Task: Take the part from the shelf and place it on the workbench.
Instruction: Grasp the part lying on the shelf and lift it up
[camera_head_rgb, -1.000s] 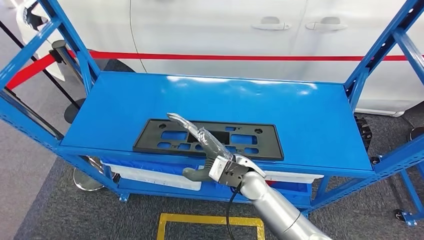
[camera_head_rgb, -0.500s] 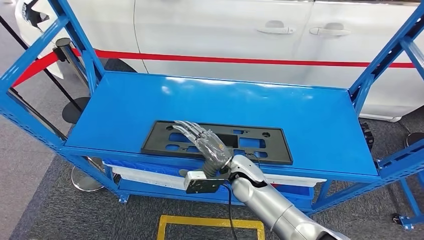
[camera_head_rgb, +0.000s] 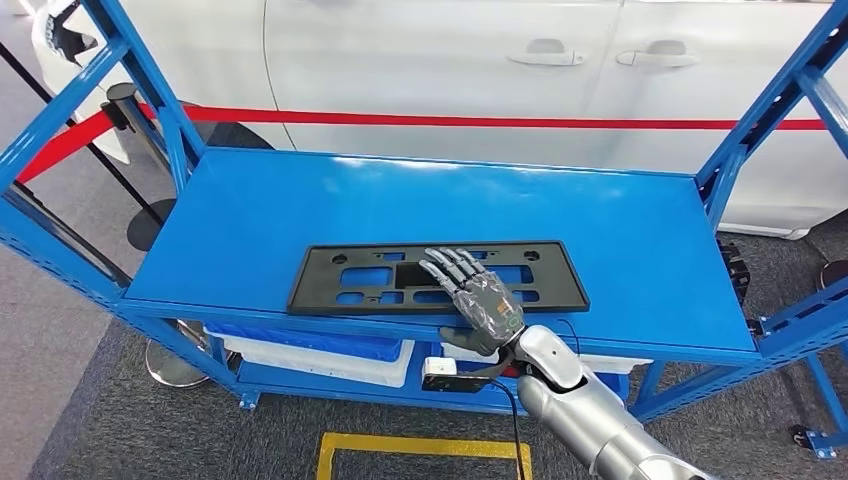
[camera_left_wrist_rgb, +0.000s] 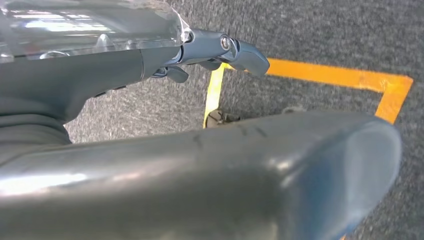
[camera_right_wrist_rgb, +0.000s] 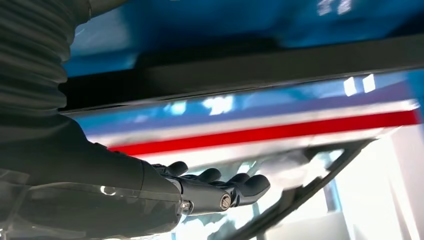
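The part is a flat black plate (camera_head_rgb: 360, 278) with several cut-outs, lying near the front edge of the blue shelf (camera_head_rgb: 620, 240). My right hand (camera_head_rgb: 480, 300) lies palm down over the plate's front right portion, fingers stretched out and slightly spread across it, thumb down by the shelf's front edge. In the right wrist view the plate (camera_right_wrist_rgb: 225, 70) shows as a dark band with the right hand's fingers (camera_right_wrist_rgb: 215, 192) straight and apart from it. My left hand (camera_left_wrist_rgb: 215, 47) hangs over the grey floor, holding nothing, fingers loosely extended.
A white car (camera_head_rgb: 400, 60) and a red barrier belt (camera_head_rgb: 450, 121) stand behind the shelf. Blue uprights (camera_head_rgb: 140, 80) frame both ends. Bins (camera_head_rgb: 330, 350) sit on the lower level. A yellow floor marking (camera_head_rgb: 420, 445) lies in front, near the left hand (camera_left_wrist_rgb: 325, 75).
My right hand has turned from edge-on to palm down and shifted right along the plate's front edge. The plate stays flat on the shelf.
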